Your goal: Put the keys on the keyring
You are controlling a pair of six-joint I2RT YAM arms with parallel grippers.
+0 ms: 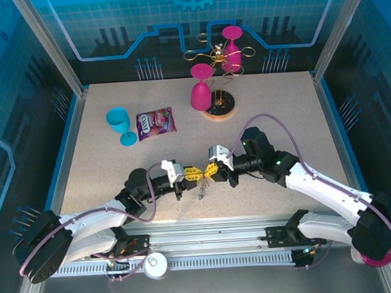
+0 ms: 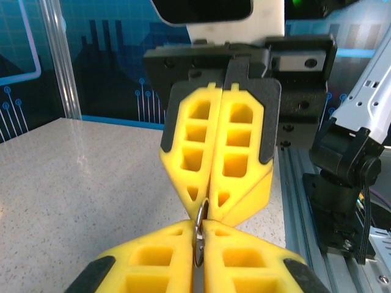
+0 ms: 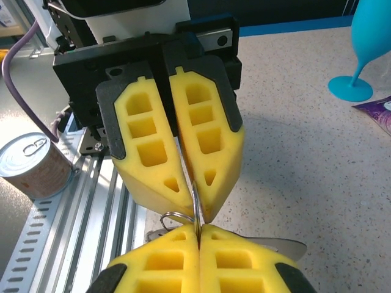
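Left gripper (image 1: 194,173) and right gripper (image 1: 209,171) meet tip to tip, only the right apparently clamped on the keyring (image 2: 199,215); blue goblet (image 1: 120,122) stands upright.

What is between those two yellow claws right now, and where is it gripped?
The keyring, pinched from one side. The right gripper clamps its thin metal edge at its very tips, the left gripper's tips are slightly open around it, and the rest dangles below.

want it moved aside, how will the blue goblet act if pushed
The blue goblet stands on a thin stem and small foot, so probably tips easily. Looks like plastic, likely light. Its round bowl may roll once down.
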